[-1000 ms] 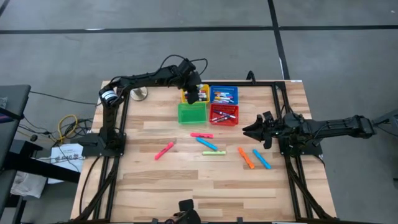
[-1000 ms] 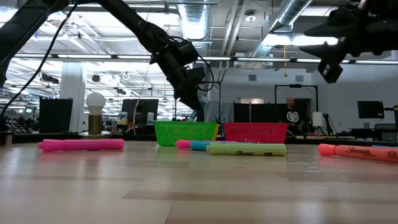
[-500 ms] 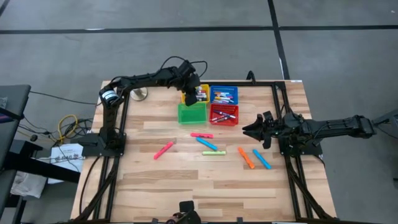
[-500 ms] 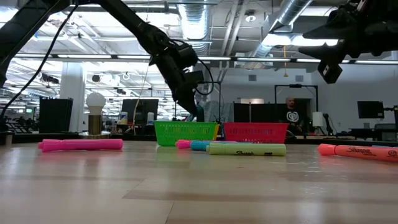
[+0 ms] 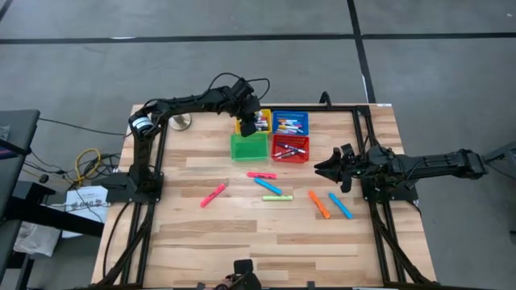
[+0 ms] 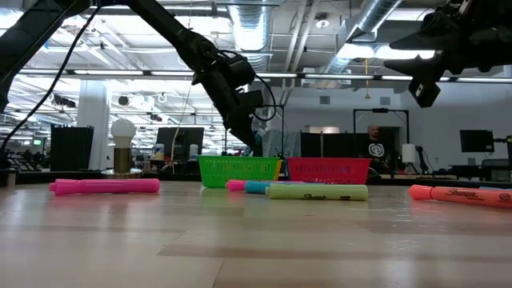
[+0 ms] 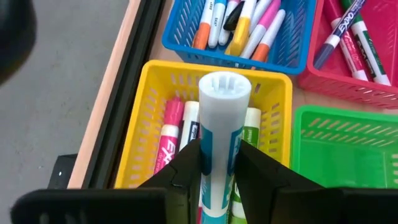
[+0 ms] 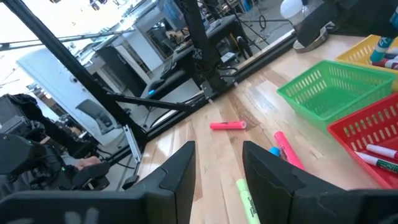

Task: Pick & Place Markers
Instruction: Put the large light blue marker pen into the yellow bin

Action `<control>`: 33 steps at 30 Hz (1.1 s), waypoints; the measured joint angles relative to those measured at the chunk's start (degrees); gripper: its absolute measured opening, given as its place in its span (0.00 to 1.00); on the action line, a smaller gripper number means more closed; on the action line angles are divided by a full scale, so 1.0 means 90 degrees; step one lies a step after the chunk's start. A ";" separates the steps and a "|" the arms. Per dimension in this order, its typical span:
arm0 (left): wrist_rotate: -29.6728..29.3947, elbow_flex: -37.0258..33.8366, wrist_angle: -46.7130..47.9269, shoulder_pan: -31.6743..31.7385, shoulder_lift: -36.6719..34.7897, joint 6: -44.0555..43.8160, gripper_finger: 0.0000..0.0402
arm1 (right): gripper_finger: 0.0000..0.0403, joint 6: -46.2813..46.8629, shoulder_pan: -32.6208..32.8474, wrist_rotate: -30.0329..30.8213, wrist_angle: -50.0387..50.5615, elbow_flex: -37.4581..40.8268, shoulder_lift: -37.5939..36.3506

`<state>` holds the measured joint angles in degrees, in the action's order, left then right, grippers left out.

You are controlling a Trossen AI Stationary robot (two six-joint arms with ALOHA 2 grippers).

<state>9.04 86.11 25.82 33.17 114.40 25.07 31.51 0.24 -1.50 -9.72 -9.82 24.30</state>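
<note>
Four baskets at the far side, six loose markers (image 5: 272, 187) mid-table. Left gripper (image 7: 216, 163) clenched on a white-and-blue marker (image 7: 221, 130) above the yellow basket (image 7: 147, 134), upright between the jaws. Right gripper (image 5: 324, 169) hovering right of the loose ones, jaws parted, holding nothing.

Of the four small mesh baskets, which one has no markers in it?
The green mesh basket, nearest the loose markers on the table, shows only a bare bottom. The yellow mesh basket, blue mesh basket and red mesh basket each hold markers.
</note>
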 joint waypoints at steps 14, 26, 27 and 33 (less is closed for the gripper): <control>0.0133 -0.0002 0.0199 -0.0031 0.0378 -0.0023 0.20 | 0.31 0.0075 0.0001 0.0000 -0.0022 -0.0002 -0.0001; 0.0148 -0.0002 -0.0030 -0.0041 0.0626 -0.0025 0.20 | 0.31 0.0169 0.0004 0.0000 -0.0022 -0.0004 -0.0001; 0.0148 -0.0002 -0.0076 -0.0041 0.0626 -0.0025 0.21 | 0.31 0.0170 0.0004 0.0001 -0.0022 -0.0004 -0.0001; 0.0100 -0.0003 -0.0246 -0.0023 0.0626 -0.0025 0.29 | 0.31 0.0172 0.0004 0.0000 -0.0022 -0.0005 -0.0001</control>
<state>9.94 86.08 23.61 32.96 120.03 24.84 33.05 0.27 -1.50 -9.92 -9.87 24.29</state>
